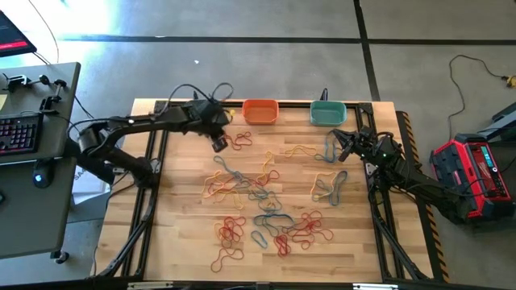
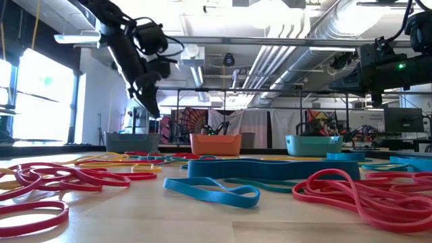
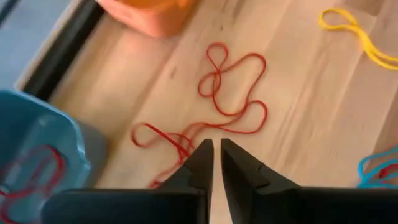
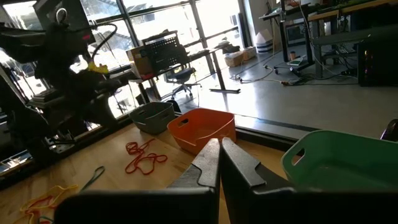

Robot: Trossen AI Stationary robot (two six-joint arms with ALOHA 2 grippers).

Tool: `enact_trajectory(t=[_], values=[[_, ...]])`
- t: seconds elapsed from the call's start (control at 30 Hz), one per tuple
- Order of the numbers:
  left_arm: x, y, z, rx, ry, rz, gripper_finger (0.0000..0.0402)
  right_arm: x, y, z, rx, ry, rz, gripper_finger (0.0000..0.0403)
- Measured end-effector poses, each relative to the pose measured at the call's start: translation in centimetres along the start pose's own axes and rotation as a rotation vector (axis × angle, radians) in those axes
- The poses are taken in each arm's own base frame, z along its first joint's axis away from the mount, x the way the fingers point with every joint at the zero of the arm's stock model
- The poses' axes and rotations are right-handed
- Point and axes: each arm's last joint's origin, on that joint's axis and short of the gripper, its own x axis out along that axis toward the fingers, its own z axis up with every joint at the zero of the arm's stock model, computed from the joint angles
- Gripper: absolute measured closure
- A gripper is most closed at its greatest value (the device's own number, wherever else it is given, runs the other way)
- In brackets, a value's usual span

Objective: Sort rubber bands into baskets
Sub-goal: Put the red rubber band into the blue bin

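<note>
Left hand (image 1: 219, 143): hangs above the bench (image 1: 185, 242) just in front of the grey-blue basket (image 3: 31, 155); its fingers are nearly together with a thin slit between them, and nothing shows in that slit.
Right hand (image 4: 219, 155): shut and empty, waiting by the green basket (image 1: 328, 113) at the far right of the bench.
Baskets: three in a row along the far edge, grey-blue, orange (image 1: 260, 111), green; a red band already lies in the grey-blue one.
Rubber bands (image 1: 262, 205): most are spread tangled over the middle and near part of the bench; a red tangle (image 3: 217, 99) lies right under the left hand.
Step in hand: probably picking up that red tangle for the grey-blue basket.
Doing it well: open the fingers first, come straight down so one finger lands each side of a strand, pinch low against the wood, then lift slowly so linked loops come along or drop clear.
Risk: a thin strand may slip out.
</note>
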Motion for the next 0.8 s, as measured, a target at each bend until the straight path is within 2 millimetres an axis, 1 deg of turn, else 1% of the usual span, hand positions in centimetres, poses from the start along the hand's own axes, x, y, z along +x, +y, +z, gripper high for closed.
enact_trajectory(t=[0.07, 0.17, 0.27, 0.37, 0.5, 0.63, 0.8], values=[[0.9, -0.7, 0.0, -0.027, 0.019, 0.032, 0.0357, 0.0, 0.0, 0.0, 0.000, 0.000, 0.000, 0.0402], [2.1, -1.1, 0.0, -0.080, 0.041, 0.119, 0.0328, 0.0, 0.0, 0.0, 0.000, 0.000, 0.000, 0.0402], [3.4, -1.0, -0.1, -0.154, 0.055, 0.149, 0.0302, 0.0, 0.0, 0.0, 0.000, 0.000, 0.000, 0.0402], [4.5, -0.6, 0.0, -0.238, 0.049, 0.152, 0.0284, 0.0, 0.0, 0.0, 0.000, 0.000, 0.000, 0.0402], [6.0, 0.0, -0.3, -0.309, 0.073, 0.138, 0.0277, 0.0, 0.0, 0.0, 0.000, 0.000, 0.000, 0.0402], [7.2, 0.3, -0.6, -0.334, 0.095, 0.141, 0.0277, 0.0, 0.0, 0.0, 0.000, 0.000, 0.000, 0.0402], [8.1, 0.6, -1.0, -0.337, 0.119, 0.223, 0.0277, 0.0, 0.0, 0.0, 0.000, 0.000, 0.000, 0.0402]])
